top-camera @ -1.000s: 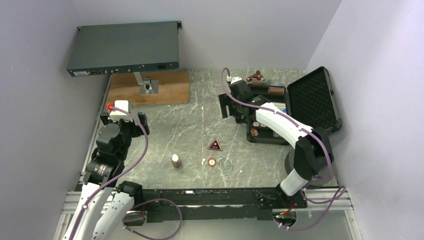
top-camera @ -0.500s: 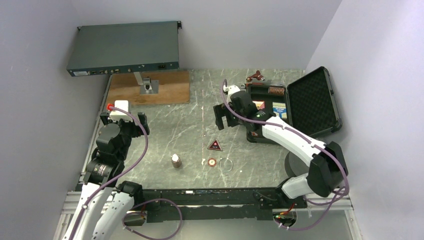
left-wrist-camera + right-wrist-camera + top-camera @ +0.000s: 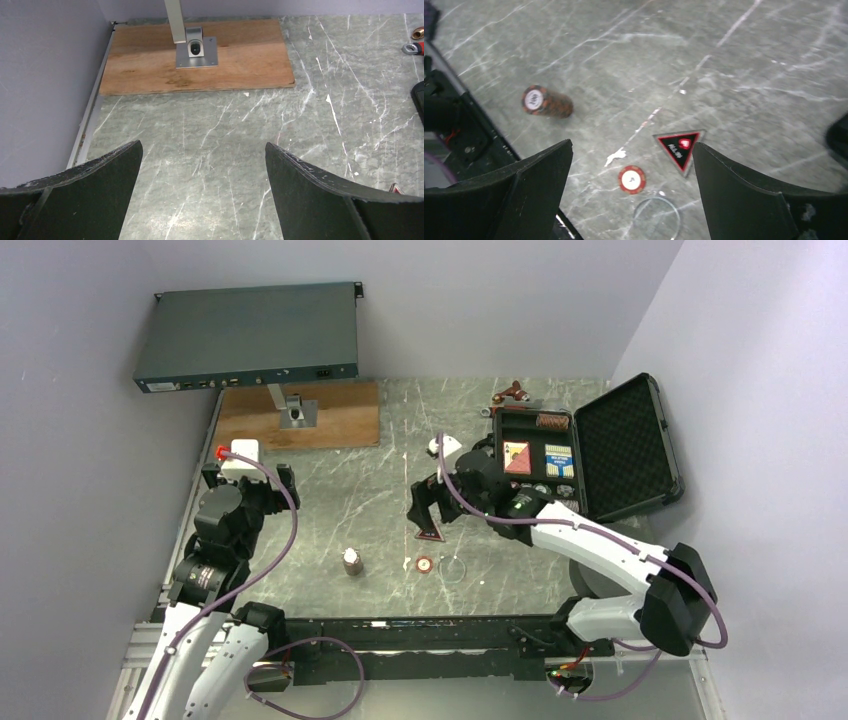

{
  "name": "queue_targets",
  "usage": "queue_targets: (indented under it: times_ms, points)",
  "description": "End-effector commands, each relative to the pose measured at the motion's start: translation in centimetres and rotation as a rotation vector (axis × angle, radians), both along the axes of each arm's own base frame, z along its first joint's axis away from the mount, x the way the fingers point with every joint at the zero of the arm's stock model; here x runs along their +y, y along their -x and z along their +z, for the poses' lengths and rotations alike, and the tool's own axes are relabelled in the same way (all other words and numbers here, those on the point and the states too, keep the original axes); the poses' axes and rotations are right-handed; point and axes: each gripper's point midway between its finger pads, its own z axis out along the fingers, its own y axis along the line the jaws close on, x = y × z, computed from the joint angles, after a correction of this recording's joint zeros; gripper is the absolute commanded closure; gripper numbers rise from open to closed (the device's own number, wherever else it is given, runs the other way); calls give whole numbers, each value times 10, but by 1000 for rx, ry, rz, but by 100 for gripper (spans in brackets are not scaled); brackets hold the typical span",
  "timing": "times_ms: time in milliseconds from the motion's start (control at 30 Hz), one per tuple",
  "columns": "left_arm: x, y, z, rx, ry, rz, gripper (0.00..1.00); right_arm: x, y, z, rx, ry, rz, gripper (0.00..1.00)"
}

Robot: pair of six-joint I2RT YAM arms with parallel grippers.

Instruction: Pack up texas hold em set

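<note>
The black case point(image 3: 625, 440) sits at the tabletop's far right corner, its tray running far-to-near and its lid laid open toward the right edge. Mid-tabletop, toward the near edge, lie one triangular marker point(image 3: 680, 148), one red chip point(image 3: 632, 179), one clear ring point(image 3: 656, 218) and one short chip stack point(image 3: 546, 101), seemingly on end. The right pincer point(image 3: 633, 145) hangs spread and empty over the marker. The left pincer point(image 3: 202, 145) is spread and empty near the left edge. The tabletop is grey-green veined stone, the walls lilac.
</note>
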Motion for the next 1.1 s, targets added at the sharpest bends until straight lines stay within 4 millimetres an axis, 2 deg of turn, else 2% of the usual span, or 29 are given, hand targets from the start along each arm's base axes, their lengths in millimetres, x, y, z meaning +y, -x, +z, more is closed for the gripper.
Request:
queue_targets:
  times_ms: [0,233,367,533,733,833,933,1067]
  points:
    - [1,0,6,-16,-8,2,0,34,19,11,-36,-66,114,8]
    - [1,0,5,-16,-10,3,0,62,44,-11,-29,12,196,10]
    - [1,0,6,-17,-11,3,0,65,57,-31,-14,101,202,11]
    - [1,0,6,-18,-12,-1,0,41,54,-64,57,235,47,18]
    - [0,0,5,-16,-12,-3,0,7,65,-99,163,333,-76,21]
    - [0,0,6,-17,-13,-4,0,-9,65,-109,182,380,-153,20]
    - [0,0,6,-16,-13,-5,0,-26,65,-117,208,430,-236,15]
    - [0,-1,5,-13,-15,-6,0,-36,72,-128,253,451,-285,11]
